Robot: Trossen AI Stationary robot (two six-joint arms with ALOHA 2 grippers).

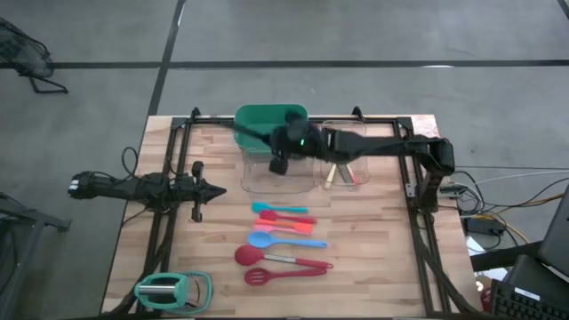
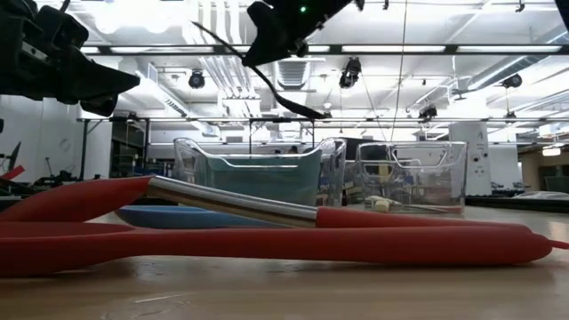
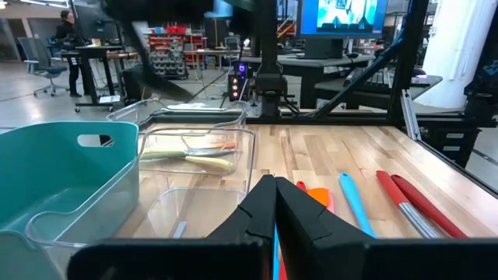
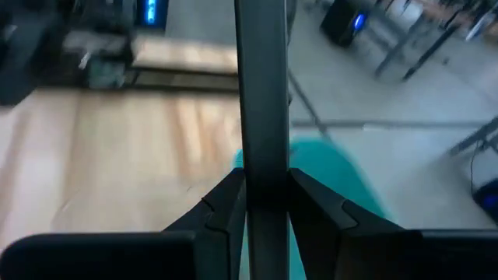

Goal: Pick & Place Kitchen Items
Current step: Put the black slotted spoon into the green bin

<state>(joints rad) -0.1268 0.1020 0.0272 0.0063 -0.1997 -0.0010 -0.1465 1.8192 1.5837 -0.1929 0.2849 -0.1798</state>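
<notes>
I see a black utensil (image 1: pixel 253 136) held up in the air by my right tool (image 1: pixel 281 153), whose two fingers (image 4: pixel 222 206) are pressed on its flat handle. It hangs over the green bin (image 1: pixel 267 117) and the clear bin (image 1: pixel 256 178) beside it, and touches neither. In the low view its dark curved end points down toward the bins.

More utensils lie in a loose group on the tabletop (image 1: pixel 373 240), near the front of the clear bins: blue and pink spatulas (image 1: pixel 280 216), a blue spoon (image 1: pixel 267 238), a red spoon (image 1: pixel 253 257) with a metal shaft, and a red slotted turner (image 1: pixel 260 277). A second clear bin (image 1: pixel 356 156) holds some pale and orange pieces.

My left tool (image 1: pixel 212 189) is fully closed with nothing in it and waits at the left side of the tabletop. A mint-green gadget (image 1: pixel 169 291) lies at the front left corner.
</notes>
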